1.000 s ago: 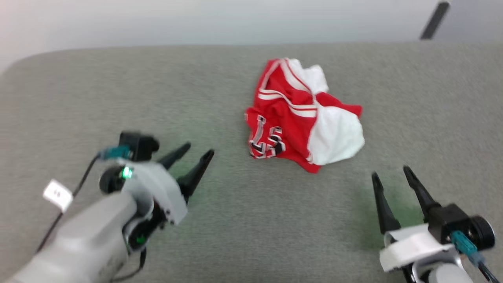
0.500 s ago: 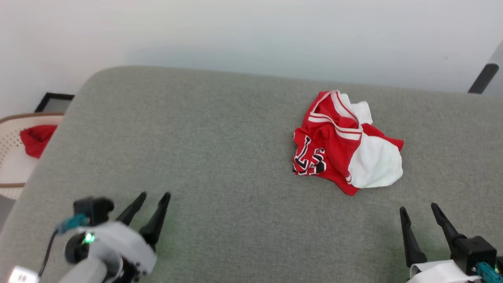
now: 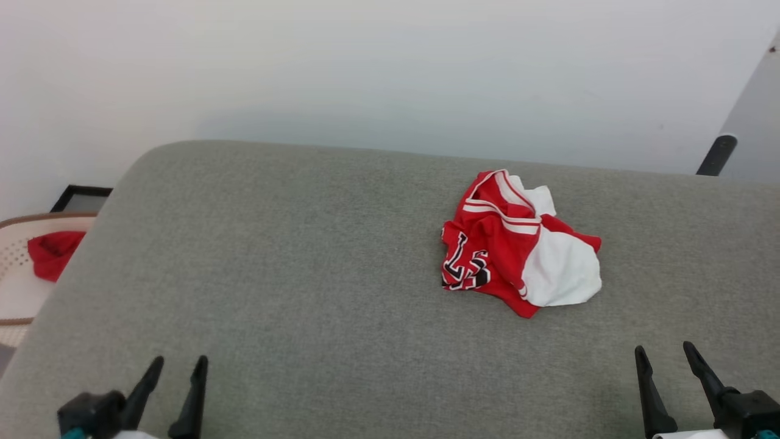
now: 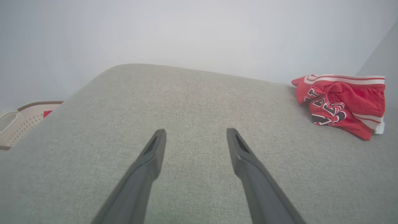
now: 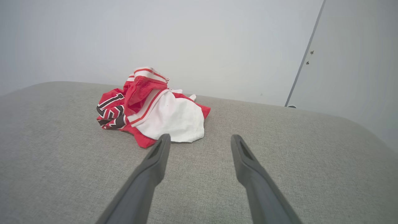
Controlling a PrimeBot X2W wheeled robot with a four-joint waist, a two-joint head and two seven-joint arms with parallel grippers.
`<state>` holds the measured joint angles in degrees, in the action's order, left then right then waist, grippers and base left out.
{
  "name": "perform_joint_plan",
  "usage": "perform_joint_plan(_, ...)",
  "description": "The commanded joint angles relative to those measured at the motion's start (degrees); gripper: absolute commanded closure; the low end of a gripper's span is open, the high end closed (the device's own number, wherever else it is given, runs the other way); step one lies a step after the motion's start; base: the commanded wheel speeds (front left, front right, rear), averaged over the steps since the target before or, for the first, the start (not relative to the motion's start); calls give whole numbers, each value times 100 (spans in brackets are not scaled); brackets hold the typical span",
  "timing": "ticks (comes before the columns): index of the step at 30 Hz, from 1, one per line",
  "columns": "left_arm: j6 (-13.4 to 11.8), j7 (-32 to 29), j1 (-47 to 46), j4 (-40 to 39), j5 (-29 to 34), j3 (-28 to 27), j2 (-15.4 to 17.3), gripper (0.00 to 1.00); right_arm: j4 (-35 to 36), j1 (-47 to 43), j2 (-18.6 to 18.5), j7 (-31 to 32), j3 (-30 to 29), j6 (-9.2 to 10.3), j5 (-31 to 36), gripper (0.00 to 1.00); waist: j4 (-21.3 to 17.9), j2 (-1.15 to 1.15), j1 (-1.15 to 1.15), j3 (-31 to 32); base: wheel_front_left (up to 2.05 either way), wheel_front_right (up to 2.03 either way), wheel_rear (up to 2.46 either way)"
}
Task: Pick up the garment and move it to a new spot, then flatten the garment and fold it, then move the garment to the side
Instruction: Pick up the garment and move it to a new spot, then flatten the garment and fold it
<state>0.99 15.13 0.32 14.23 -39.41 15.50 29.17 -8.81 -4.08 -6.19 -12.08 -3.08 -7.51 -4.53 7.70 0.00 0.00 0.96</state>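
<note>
The garment, a red jersey with a white sleeve, striped trim and black lettering, lies crumpled on the grey cushioned surface, right of centre toward the back. It also shows as the garment at the right of the left wrist view and the garment ahead-left in the right wrist view. My left gripper stands open at the front left, far from the cloth. My right gripper stands open at the front right, a short way in front of it. Both hold nothing.
A pale woven basket with a plain red cloth in it sits off the surface's left edge. A white wall runs behind. A dark leg stands at the back right.
The head view has tilted up and turned, so more of the wall, and the basket, came into sight. Both grippers have drawn back toward the picture's bottom edge. The garment lies as before.
</note>
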Motion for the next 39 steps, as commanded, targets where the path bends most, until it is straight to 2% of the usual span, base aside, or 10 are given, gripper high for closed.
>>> perform_joint_plan(1,-10,-1,146,-111,194,-141,-65,0,33,-22,-19,-11,-8,4,-42,0,-69,0,0,30,0,0,0)
perform_joint_plan(11,224,0,616,-710,1338,-961,-509,0,174,56,16,-21,-158,4,-241,0,-164,0,0,44,0,0,0)
perform_joint_plan(17,415,0,756,-817,1718,-1212,-782,0,212,54,42,18,-189,4,-300,0,-186,0,0,27,0,0,0)
perform_joint_plan(25,559,0,812,-750,1923,-1396,-1030,0,158,46,73,-19,-170,4,-289,0,-192,0,0,6,0,0,0)
perform_joint_plan(39,650,0,794,-731,2068,-1501,-1179,0,115,111,88,-7,-131,4,-280,0,-209,0,0,-57,0,0,0)
